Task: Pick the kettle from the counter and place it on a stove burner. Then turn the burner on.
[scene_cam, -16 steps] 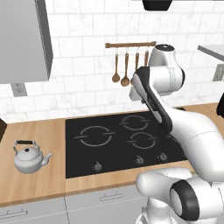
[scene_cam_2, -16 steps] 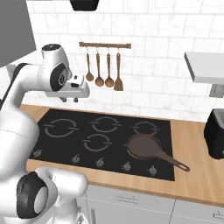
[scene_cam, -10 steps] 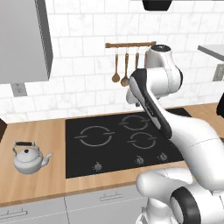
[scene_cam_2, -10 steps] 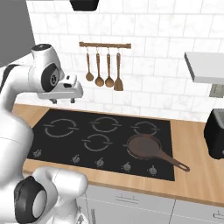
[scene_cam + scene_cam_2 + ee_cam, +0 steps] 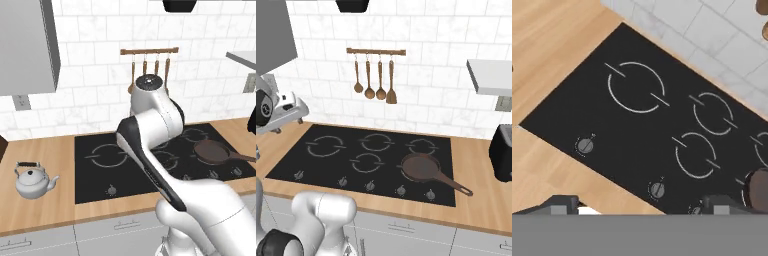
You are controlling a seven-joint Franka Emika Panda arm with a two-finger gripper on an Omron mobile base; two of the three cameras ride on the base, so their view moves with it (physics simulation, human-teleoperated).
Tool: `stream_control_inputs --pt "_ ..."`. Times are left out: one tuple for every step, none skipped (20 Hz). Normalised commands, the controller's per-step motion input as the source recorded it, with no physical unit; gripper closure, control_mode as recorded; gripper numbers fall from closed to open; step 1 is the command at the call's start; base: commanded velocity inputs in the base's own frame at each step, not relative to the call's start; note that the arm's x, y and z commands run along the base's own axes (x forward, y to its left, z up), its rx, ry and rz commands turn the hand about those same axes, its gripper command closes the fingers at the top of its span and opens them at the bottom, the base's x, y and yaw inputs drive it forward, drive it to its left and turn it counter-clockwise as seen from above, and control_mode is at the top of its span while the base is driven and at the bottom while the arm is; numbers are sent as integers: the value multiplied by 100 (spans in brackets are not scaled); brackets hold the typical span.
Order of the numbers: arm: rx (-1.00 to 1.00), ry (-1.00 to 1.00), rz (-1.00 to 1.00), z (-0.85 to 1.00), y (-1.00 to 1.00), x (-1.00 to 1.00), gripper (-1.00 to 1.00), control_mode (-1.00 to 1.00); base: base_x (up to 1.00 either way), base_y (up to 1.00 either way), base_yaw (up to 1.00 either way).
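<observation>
The small silvery-white kettle with its black arched handle stands upright on the light wood counter, left of the black cooktop. The stove burner, the widest grey ring, lies at the cooktop's left side, also seen as the big ring and from above. My gripper hangs over the cooktop's left edge, well above the surface. In the hand view my gripper is open, fingertips far apart, with nothing between them. It is right of the kettle and apart from it.
A dark frying pan sits on the front right burner, handle pointing right. Knobs line the cooktop's front edge. Wooden utensils hang on a wall rail. A black toaster stands at far right, a grey cabinet upper left.
The arm has swung to the left, carrying the hand from over the cooktop's middle toward its left edge. Kettle and pan have not moved.
</observation>
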Motion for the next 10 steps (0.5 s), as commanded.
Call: stream_control_inputs --pt "-1 -6 42 -21 100 -25 -100 -100 0 0 0" --pt "-1 -4 40 -15 100 -21 -100 -100 0 0 0" --pt "0 -1 39 -6 100 -16 -100 -100 0 0 0" --pt "-1 0 39 -2 100 -14 -100 -100 0 0 0" --pt "-3 0 38 0 100 -14 -100 -100 0 0 0" --pt "-5 0 37 0 100 -11 -100 -100 0 0 0" --pt "-5 0 37 0 100 -10 -100 -100 0 0 0" --pt "-5 0 35 0 100 -7 -100 -100 0 0 0" --pt "-5 0 34 0 100 -4 -100 -100 0 0 0" --pt "-5 0 33 0 100 0 -100 -100 0 0 0"
